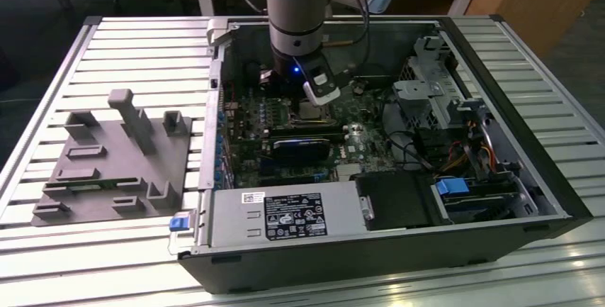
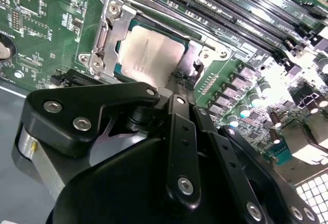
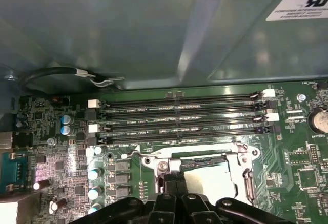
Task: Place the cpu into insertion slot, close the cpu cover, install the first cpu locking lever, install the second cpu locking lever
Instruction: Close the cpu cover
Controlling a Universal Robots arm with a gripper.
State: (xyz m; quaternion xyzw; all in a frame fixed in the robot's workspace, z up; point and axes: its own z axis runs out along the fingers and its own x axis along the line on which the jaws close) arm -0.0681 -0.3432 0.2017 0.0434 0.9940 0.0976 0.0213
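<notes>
One cpu (image 2: 152, 56), edges seemingly under cover (image 2: 106, 35)

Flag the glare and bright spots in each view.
First wrist view: glare washes the cpu white; exterior view: light streaks the table; second wrist view: the cpu cover shines bright.
</notes>
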